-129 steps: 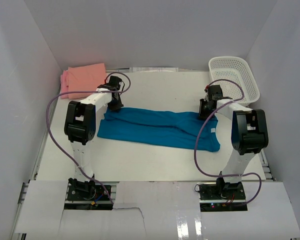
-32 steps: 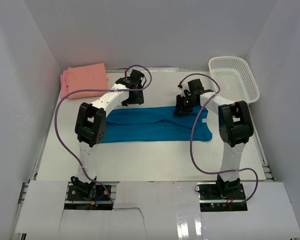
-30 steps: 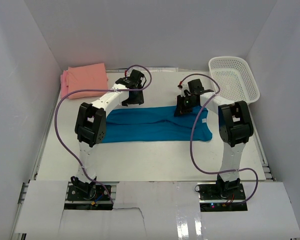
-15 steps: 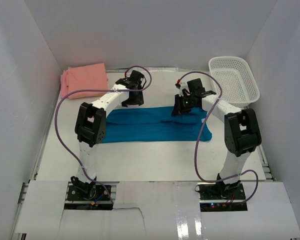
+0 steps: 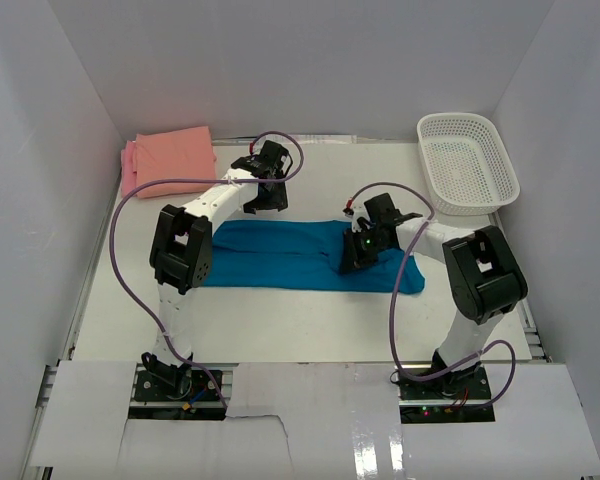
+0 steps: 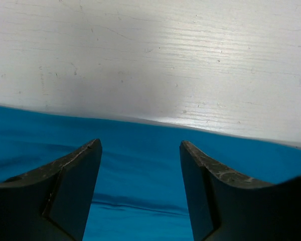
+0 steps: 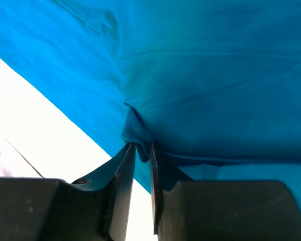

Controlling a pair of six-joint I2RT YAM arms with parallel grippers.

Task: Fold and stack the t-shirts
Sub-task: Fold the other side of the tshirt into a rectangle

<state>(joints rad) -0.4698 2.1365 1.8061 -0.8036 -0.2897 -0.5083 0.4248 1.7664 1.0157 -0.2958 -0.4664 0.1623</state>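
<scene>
The table [image 5: 280, 320] fills the middle of the top view. Across its centre lies the teal-blue t-shirt [image 5: 270, 255], folded into a long band that runs left to right, with its right end wider and bunched. The mesh basket [image 5: 458, 118] sits in the upper right of the frame, apart from that shirt. In the upper left, the salmon-orange t-shirt [image 5: 177, 150] lies folded as a rectangle on top of the pink t-shirt [image 5: 128, 172]. Only the pink one's edge shows, at the left of the stack, and both lie well apart from the teal one.

The left gripper [image 5: 265, 192] hangs at the upper edge of the teal band, left of centre. In the left wrist view its fingers [image 6: 72, 186] stand wide apart with nothing between them, teal cloth below and bare table beyond. The tips do not touch the cloth.

The right gripper [image 5: 354, 254] sits on the band right of centre. In the right wrist view its fingers [image 7: 121, 175] are nearly closed, pinching a small ridge of the teal cloth.
</scene>
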